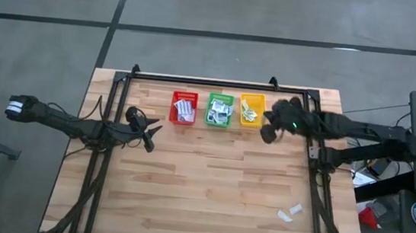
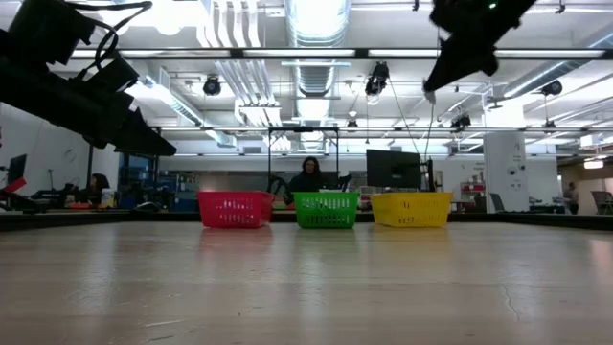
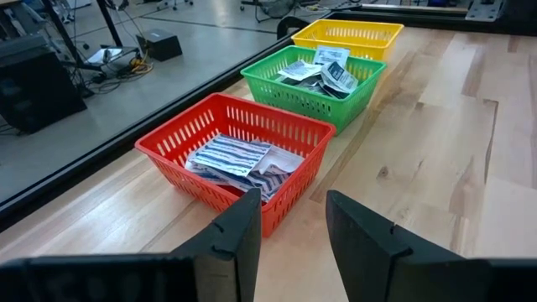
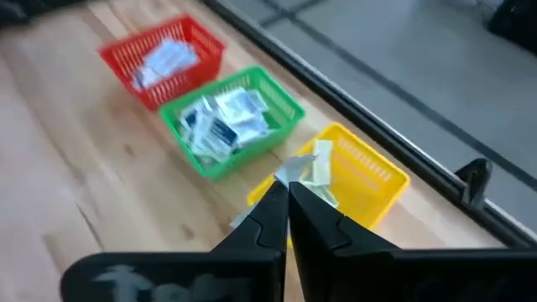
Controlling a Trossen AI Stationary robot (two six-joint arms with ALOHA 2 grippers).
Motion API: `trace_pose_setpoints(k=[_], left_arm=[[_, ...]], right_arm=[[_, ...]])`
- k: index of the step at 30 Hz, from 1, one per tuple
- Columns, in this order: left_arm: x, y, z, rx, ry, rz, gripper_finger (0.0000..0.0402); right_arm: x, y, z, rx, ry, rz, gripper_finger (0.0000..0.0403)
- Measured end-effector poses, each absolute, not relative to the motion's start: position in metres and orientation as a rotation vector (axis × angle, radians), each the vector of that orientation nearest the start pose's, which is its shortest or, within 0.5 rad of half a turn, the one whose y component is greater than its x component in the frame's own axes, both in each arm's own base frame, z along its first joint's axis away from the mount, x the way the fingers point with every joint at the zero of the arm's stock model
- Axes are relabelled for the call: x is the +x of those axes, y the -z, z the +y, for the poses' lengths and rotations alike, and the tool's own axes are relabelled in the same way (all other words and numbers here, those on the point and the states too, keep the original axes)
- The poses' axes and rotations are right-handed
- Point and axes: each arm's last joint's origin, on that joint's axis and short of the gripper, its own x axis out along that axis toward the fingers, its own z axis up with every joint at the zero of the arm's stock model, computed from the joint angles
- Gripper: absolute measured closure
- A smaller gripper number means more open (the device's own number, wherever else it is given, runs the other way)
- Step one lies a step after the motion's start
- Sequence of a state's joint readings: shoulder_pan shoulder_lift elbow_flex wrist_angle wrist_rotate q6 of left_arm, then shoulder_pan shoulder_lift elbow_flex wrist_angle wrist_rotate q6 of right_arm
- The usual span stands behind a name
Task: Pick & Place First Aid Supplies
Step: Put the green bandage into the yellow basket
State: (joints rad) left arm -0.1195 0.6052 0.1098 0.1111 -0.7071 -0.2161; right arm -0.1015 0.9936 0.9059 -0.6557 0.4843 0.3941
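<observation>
Three baskets stand in a row at the table's far edge. The red basket (image 1: 183,108) holds striped white packets (image 3: 239,159). The green basket (image 1: 219,110) holds white-blue square packets (image 4: 220,122). The yellow basket (image 1: 251,110) holds pale strips (image 4: 322,161). My right gripper (image 1: 267,134) hangs high over the table just right of the yellow basket, shut on a small pale packet (image 4: 291,170). My left gripper (image 1: 149,130) waits open, left of the red basket, with nothing between its fingers (image 3: 247,231). Two more packets (image 1: 288,213) lie flat at the near right. My right gripper pinches the small pale packet between its two fingertips; one edge (image 4: 294,168) sticks out past them. The fingers slant down from the table's right side. The packet (image 2: 428,95) hangs below the tips, lifted well clear of the table.
A dark frame rail (image 1: 219,83) runs along the far edge behind the baskets, with struts down both sides. The wooden tabletop (image 1: 209,185) spreads wide in front of the baskets. A person (image 2: 308,178) sits in the room beyond the table.
</observation>
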Motion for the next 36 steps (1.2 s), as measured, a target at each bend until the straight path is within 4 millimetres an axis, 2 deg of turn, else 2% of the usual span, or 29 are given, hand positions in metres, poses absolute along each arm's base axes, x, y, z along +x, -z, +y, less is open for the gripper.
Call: trace_pose_setpoints(k=[4,8,11,15,20,27,36], left_arm=[[0.131,-0.156,0.003,-0.050,-0.615,0.292,0.0268],[0.131,-0.156,0.003,-0.051,-0.615,0.292,0.0268],[0.131,-0.156,0.003,-0.050,-0.615,0.292,0.0268],[0.131,-0.156,0.003,-0.050,-0.615,0.293,0.0268],[0.131,-0.156,0.003,-0.048,-0.615,0.294,0.0268],[0.131,-0.154,0.003,-0.037,-0.616,0.315,0.0268],[0.131,-0.154,0.003,-0.037,-0.617,0.315,0.0268]], right_arm=[[0.207,-0.305,-0.070,0.251,0.690,0.740,0.0394],[0.219,-0.302,-0.110,0.322,0.681,0.836,0.0394],[0.230,-0.296,-0.136,0.352,0.640,0.887,0.0394],[0.243,-0.279,-0.160,0.379,0.571,0.973,0.0394],[0.255,-0.247,-0.174,0.383,0.532,1.152,0.0394],[0.268,-0.208,-0.183,0.390,0.491,1.286,0.0392],[0.268,-0.205,-0.188,0.386,0.491,1.290,0.0333]])
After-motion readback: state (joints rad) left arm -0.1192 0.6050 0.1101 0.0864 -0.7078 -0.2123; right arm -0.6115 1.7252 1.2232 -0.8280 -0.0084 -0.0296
